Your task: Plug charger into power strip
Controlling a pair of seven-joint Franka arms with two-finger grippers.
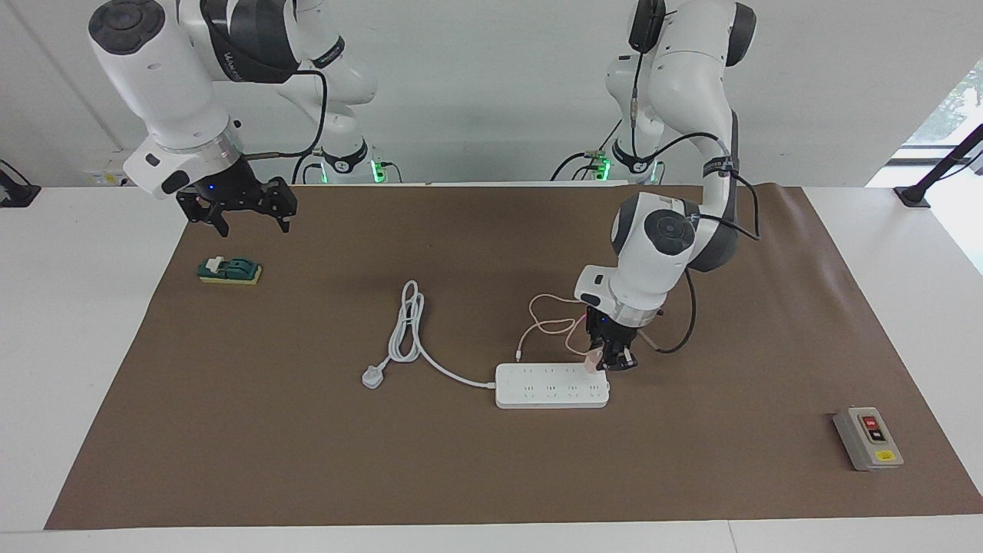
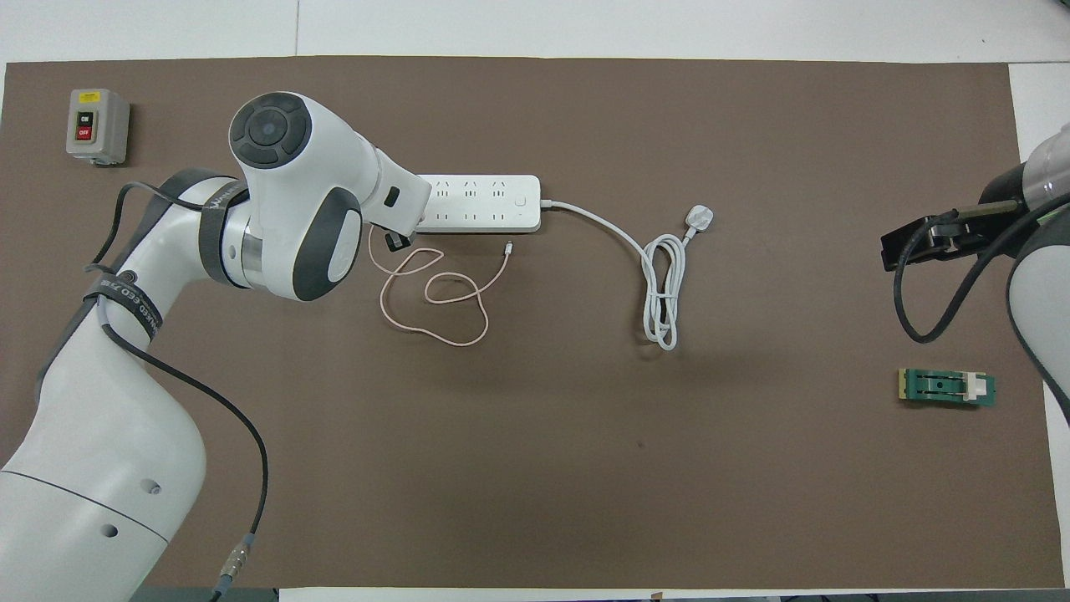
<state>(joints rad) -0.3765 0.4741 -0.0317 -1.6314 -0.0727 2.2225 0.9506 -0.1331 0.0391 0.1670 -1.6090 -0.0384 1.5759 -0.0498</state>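
The left gripper (image 1: pixel 603 361) is clamping the charger (image 1: pixel 593 359) over the power strip (image 1: pixel 551 385) at its end toward the left arm, lining up a socket, while the right gripper (image 1: pixel 246 219) is waiting, fingers apart, above the brown mat (image 1: pixel 491 461).

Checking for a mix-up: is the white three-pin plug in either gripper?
No: the white three-pin plug lies on the brown mat, apart from both grippers.
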